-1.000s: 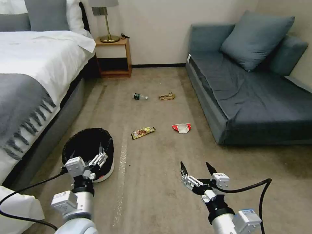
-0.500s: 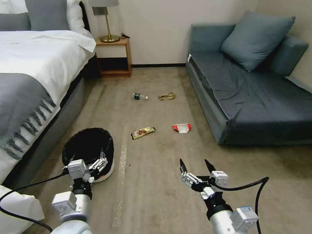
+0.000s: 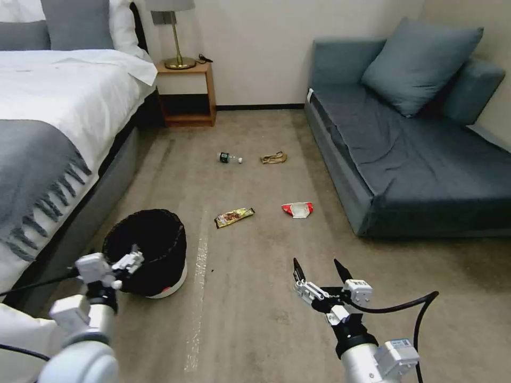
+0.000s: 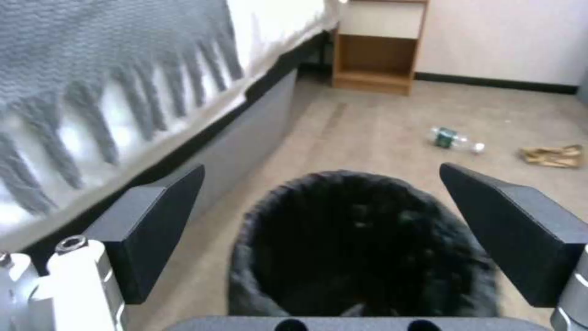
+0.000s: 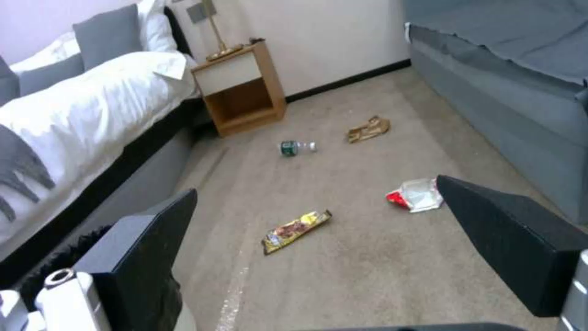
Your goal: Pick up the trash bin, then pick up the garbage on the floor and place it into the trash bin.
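Left gripper (image 3: 128, 260) hovers over the near rim of the trash bin (image 3: 154, 239), jaws spread wide, holding nothing; right gripper (image 3: 318, 271) hangs released above bare carpet (image 3: 255, 319); the bin stands beside the bed (image 3: 48, 133); wrappers and bottle (image 3: 230, 158) lie mid-floor, well apart from both.

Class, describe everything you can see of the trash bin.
The trash bin is low and round, lined with a crinkly black plastic bag folded over its rim, with a pale base showing below. It stands upright on the carpet beside the bed. The open left tool hovers by its near rim, not touching.
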